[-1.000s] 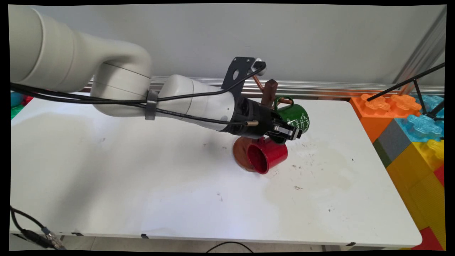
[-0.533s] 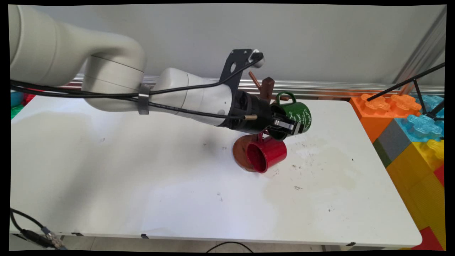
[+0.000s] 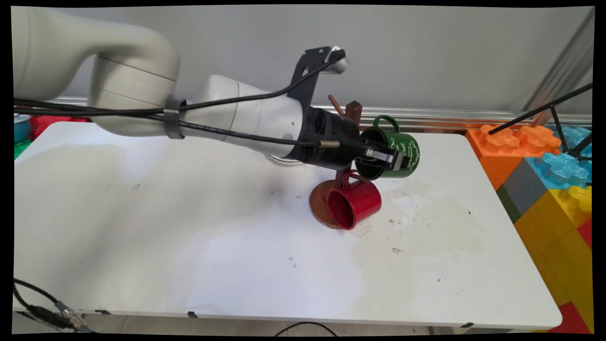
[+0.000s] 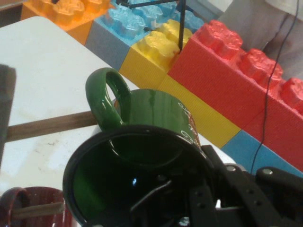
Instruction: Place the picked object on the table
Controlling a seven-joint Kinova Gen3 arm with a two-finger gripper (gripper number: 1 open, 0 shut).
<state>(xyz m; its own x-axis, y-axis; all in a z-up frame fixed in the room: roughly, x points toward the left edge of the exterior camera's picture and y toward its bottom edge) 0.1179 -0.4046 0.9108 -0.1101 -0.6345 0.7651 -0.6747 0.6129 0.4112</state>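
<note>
the white table (image 3: 189, 246) takes up most of the room in front of me, scuffed with dark marks and a pale stain toward its right half, with a grey wall (image 3: 426, 47) and a metal rail (image 3: 473, 116) behind it. off the table's right end stands a stack of big toy blocks (image 3: 549, 175) in orange, blue, grey, yellow and red.

near the middle of the table stands a brown mug tree (image 3: 352, 113), its round base (image 3: 319, 206) flat on the surface. a red mug (image 3: 356, 203) hangs low on it by the handle, mouth tipped toward the near side; i see nothing inside it.

the gripper (image 3: 384, 160) is clamped on the rim of a green mug (image 3: 395, 154), one finger inside and one outside, holding it on its side in the air just right of the tree's post, above the red mug, handle uppermost.

the hand view looks into the green mug's (image 4: 142, 175) dark inside, which holds nothing but a finger (image 4: 151, 194), and shows a wooden peg (image 4: 52, 125) running just beside its handle (image 4: 106, 101); whether they touch i cannot tell.
</note>
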